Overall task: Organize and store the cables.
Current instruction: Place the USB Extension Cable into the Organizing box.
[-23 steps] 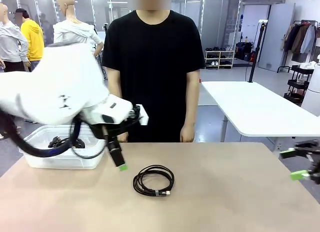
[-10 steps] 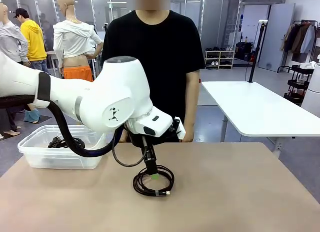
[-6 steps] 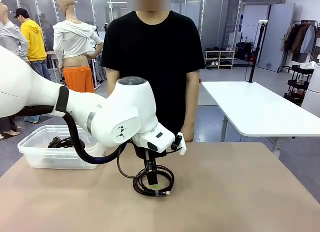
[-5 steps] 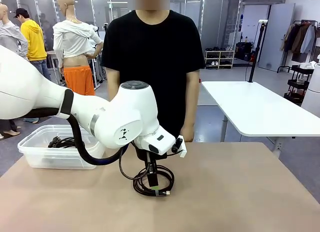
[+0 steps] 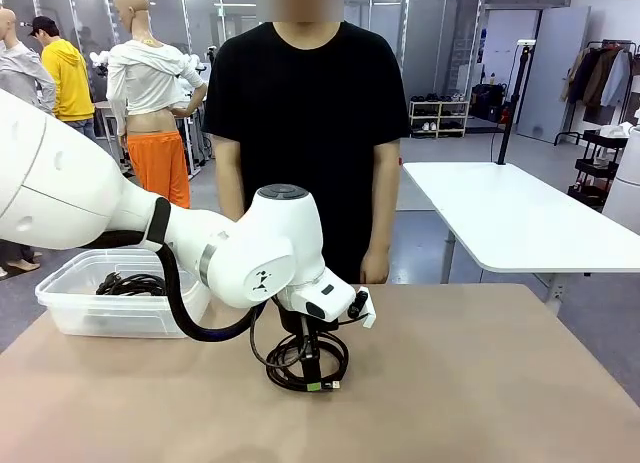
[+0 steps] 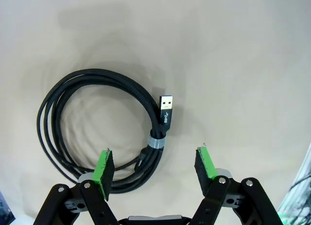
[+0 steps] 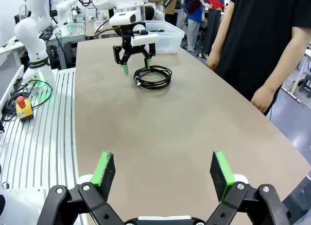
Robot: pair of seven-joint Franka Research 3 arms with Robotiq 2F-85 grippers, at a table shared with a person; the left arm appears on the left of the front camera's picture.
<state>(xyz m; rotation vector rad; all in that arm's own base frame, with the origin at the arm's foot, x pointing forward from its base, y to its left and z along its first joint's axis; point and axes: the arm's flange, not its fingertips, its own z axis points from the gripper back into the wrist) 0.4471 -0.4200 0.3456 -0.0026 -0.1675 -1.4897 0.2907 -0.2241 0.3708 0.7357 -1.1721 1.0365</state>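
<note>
Left gripper, lower centre of its wrist view, jaws apart, straddles the tied section of a coiled cable lying on the table; nothing is gripped. Right gripper stands apart and empty. Farther, left of the front view, other cables already lie in the bin. Judged: one coil left to store.

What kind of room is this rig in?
Looks like a robotics lab or data-collection space. A second white arm stands on a slotted metal base with a red emergency-stop button, white worktables sit on open floor, and a clothes rack stands at the wall.
</note>
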